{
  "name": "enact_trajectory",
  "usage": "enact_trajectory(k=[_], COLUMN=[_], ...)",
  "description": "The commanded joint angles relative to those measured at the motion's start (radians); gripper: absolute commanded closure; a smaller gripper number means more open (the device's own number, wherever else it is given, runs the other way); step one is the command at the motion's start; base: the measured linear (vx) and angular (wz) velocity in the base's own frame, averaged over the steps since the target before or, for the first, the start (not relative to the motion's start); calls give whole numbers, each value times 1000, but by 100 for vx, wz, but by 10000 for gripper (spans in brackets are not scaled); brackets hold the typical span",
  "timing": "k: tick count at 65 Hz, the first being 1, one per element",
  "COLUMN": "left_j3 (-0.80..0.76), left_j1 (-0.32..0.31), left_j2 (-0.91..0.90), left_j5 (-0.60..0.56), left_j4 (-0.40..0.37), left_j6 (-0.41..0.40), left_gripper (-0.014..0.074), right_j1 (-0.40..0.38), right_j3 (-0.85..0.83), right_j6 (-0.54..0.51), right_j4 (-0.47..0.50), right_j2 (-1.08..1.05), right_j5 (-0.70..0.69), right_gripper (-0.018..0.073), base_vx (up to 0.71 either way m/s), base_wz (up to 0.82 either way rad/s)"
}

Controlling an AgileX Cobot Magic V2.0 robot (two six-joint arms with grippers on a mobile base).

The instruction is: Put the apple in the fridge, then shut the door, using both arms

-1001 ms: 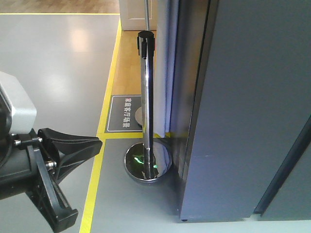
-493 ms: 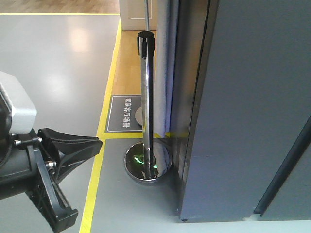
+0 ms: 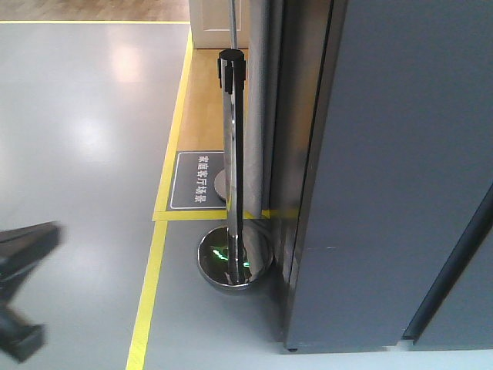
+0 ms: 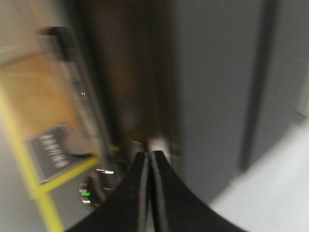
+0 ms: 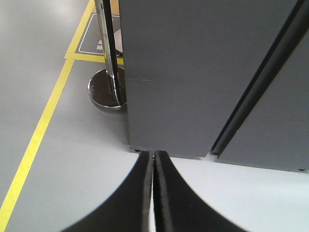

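Observation:
The fridge (image 3: 400, 154) stands at the right, dark grey and flat, and none of its white inside shows. Its door edge (image 3: 260, 92) looks grey and closed at the left side. The apple is out of view. My left gripper (image 4: 150, 154) is shut and empty, and its view is blurred and faces the fridge's grey side (image 4: 217, 87). In the front view the left arm (image 3: 23, 254) is a black blur at the lower left, away from the fridge. My right gripper (image 5: 153, 152) is shut and empty, low, and points at the fridge's bottom corner (image 5: 193, 72).
A chrome stanchion post (image 3: 231, 154) with a round base (image 3: 233, 258) stands just left of the fridge; it also shows in the right wrist view (image 5: 107, 48). Yellow floor tape (image 3: 150, 285) and a dark floor sign (image 3: 196, 179) lie left of it. Grey floor (image 3: 85, 139) spreads to the left.
The bright bluish strip at the fridge's left edge has turned grey. The left arm has pulled back fast to the lower left and is now mostly out of the front view.

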Motion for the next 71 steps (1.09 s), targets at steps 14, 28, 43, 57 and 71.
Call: enact_trajectory(k=[14, 28, 43, 57, 71], left_j3=[345, 529, 534, 534, 533], left_j1=[366, 486, 521, 519, 520], left_j2=[-427, -617, -668, -668, -665], left_j5=[-194, -238, -202, -261, -258], left_j4=[18, 12, 32, 45, 38], left_j6=[-41, -69, -85, -112, -115], left_gripper=[603, 603, 603, 603, 602], right_j1=[-1, -1, -1, -1, -1], right_j3=[-22, -22, -22, -22, -22], right_j6=[2, 2, 2, 2, 2], right_j4=[1, 1, 1, 1, 2], right_j2=[13, 13, 11, 11, 11], right_j5=[-60, -60, -58, -58, -58], right_gripper=[561, 561, 561, 561, 561], base_vx=[0, 0, 0, 0, 0], base_wz=[0, 0, 0, 0, 0])
